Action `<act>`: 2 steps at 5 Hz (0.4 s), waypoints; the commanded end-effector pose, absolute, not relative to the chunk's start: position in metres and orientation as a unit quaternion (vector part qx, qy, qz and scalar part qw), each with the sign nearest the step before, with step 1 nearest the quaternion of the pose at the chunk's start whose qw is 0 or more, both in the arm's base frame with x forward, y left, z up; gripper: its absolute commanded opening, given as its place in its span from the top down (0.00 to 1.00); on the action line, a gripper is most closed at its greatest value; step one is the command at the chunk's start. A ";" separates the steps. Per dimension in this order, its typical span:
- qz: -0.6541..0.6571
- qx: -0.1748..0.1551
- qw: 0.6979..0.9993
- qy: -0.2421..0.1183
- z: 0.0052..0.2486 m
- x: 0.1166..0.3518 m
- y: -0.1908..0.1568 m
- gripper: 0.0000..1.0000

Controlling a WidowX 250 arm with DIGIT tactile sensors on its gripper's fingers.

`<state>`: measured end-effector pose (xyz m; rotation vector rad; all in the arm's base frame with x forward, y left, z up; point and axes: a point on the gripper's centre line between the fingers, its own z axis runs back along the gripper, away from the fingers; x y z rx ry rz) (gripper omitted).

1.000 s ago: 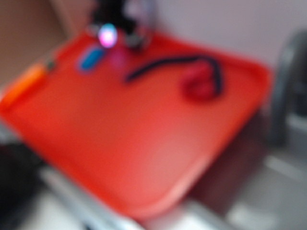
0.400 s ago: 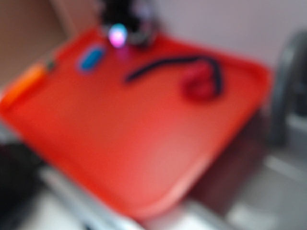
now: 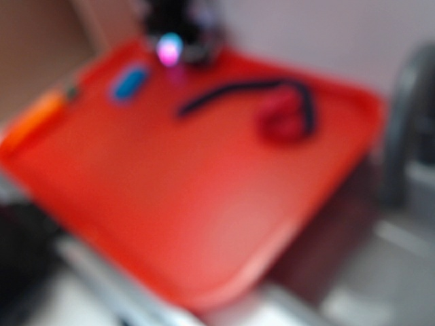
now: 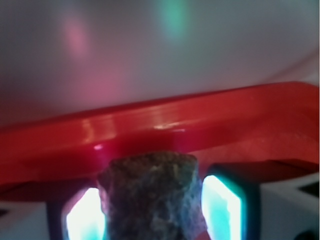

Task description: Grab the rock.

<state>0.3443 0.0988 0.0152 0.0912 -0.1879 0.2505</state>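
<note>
A: Wrist view, and the rock point(image 4: 150, 197) sits dead centre between the two glowing fingers point(image 4: 222, 207) of the pincer point(image 4: 152, 212), by the far rim of the red tray point(image 4: 165, 127).

B: Pinched?

A: Pads look flush on both flanks, so pinching the rock, I'd say. Nothing sideways to fix; straight up next.

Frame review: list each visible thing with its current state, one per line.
rock: between the glowing fingers, apparently gripped.
end effector: at the tray's far edge, closed on the rock.
red tray: flat.
blue oval thing: lying free.
red lump: resting, dark cord curving around it.
</note>
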 end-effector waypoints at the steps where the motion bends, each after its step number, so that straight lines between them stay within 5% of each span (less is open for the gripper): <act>1: 0.185 0.122 0.972 -0.081 0.098 0.295 0.058 1.00; 2: 0.180 0.080 0.978 -0.063 0.132 0.265 0.030 1.00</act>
